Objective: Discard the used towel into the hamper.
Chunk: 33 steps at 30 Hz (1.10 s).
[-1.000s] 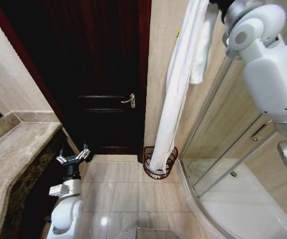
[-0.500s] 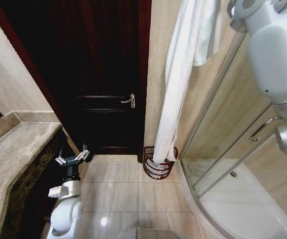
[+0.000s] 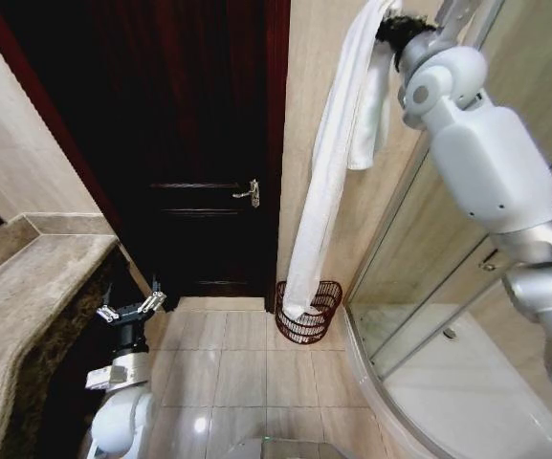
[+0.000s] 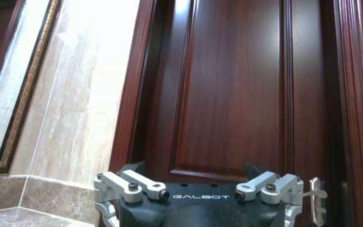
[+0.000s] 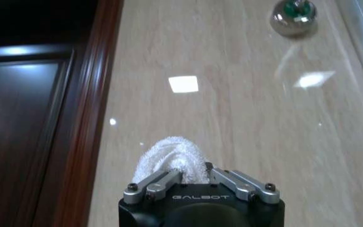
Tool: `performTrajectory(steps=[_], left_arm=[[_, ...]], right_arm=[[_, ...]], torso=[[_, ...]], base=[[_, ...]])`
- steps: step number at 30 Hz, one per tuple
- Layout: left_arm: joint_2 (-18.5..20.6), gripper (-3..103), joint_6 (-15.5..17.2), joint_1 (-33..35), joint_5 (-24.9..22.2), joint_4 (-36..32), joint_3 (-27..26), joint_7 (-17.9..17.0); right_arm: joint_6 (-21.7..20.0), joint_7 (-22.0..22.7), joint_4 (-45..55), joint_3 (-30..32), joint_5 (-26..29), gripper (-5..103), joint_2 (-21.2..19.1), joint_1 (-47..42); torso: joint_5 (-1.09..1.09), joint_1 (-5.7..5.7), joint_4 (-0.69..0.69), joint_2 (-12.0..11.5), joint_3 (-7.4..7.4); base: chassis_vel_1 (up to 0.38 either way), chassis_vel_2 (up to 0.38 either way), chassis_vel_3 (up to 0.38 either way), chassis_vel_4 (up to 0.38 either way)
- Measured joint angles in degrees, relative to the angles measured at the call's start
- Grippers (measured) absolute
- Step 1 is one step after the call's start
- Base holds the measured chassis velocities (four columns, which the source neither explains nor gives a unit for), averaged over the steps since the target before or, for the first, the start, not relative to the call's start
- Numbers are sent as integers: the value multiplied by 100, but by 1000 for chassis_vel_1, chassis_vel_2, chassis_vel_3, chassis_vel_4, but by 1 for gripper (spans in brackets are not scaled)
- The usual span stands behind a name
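A long white towel [image 3: 328, 172] hangs from my right gripper [image 3: 384, 15], held high beside the beige wall. Its lower end dips into the mouth of the hamper [image 3: 314, 320], a dark reddish-brown wire basket on the floor in the corner between the door frame and the shower. In the right wrist view my right gripper [image 5: 194, 176] is shut on a bunched fold of the towel [image 5: 172, 153]. My left gripper [image 3: 127, 308] is parked low by the counter, open and holding nothing, and it faces the door in the left wrist view [image 4: 197, 182].
A dark wooden door [image 3: 189, 143] with a metal handle [image 3: 248, 194] stands straight ahead. A marble counter [image 3: 27, 306] runs along the left. A curved glass shower enclosure [image 3: 448, 325] closes the right side. A chrome wall hook [image 5: 293, 16] sits beyond the right gripper.
My right arm has swung left and down, carrying the towel's top with it. The towel's lower end shifted slightly left at the hamper. The left arm barely moved.
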Motion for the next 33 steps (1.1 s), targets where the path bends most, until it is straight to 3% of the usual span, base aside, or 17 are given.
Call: performTrajectory(steps=[5,14,33], left_arm=[[19,100,0,2,-19,1,-25,-1],[43,100,-21,9,-69,26,-57,-3],[119,100,-190,-14,-246,223,-173,-5]], right_arm=[[58,-112,-515,-24,-159,5,314,364],[74,-211,-757,-14,-310,5,538,530],[204,-60,-319,10,-544,5,647,-525]], torso=[[2,0,1,0,1],[3,0,1,0,1],[3,0,1,0,1]], base=[[0,0,0,0],[0,0,0,0],[0,0,0,0]])
